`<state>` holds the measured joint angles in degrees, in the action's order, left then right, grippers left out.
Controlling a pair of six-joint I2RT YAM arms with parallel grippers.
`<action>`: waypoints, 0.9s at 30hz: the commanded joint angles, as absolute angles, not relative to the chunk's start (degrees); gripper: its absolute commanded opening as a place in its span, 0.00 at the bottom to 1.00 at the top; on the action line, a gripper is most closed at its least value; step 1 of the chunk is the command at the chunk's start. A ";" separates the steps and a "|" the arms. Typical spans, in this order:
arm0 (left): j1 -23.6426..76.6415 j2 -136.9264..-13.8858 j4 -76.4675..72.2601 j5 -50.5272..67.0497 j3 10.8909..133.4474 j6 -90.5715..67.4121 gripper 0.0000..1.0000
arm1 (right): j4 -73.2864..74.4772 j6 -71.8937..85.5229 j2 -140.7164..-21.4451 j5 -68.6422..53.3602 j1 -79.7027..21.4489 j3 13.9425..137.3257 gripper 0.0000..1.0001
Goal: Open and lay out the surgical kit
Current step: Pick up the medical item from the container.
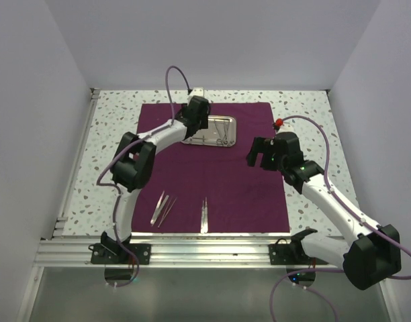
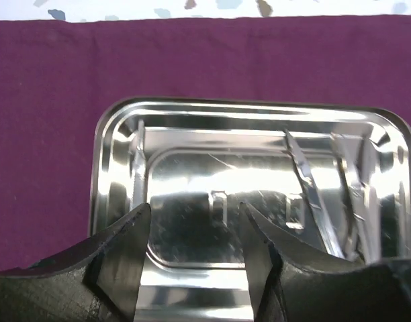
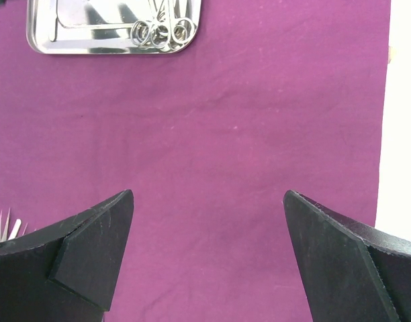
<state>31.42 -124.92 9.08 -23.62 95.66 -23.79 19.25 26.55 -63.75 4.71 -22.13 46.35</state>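
With left gripper [image 2: 194, 208] half-open and empty just above the steel tray [image 2: 259, 109], slide toward the slim steel instruments [image 2: 311, 194] lying beyond its right-hand finger, straddle a single shank and close softly, with the wide-open, empty right gripper [image 3: 207, 194] hovering over maroon cloth [image 3: 259, 121].

Link shells white, joint housings black on left arm [image 1: 155, 137] and right arm [image 1: 333, 208]. One purple cable [image 1: 175, 70] loops off each wrist. On the right arm: red fitting [image 1: 277, 123], small green light [image 1: 304, 168]. On left end effector [image 2: 192, 215] and right end effector [image 3: 209, 198], fingers are matte black and wedge-tipped.
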 commanded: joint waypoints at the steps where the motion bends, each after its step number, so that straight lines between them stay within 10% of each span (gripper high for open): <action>1: 27.08 -129.27 7.12 -16.80 101.85 -18.11 0.59 | 17.75 26.72 -63.19 3.08 -22.41 46.41 0.98; 27: 22.76 -133.78 8.70 -13.09 106.53 -16.08 0.51 | 16.96 26.89 -65.21 3.16 -22.32 46.49 0.98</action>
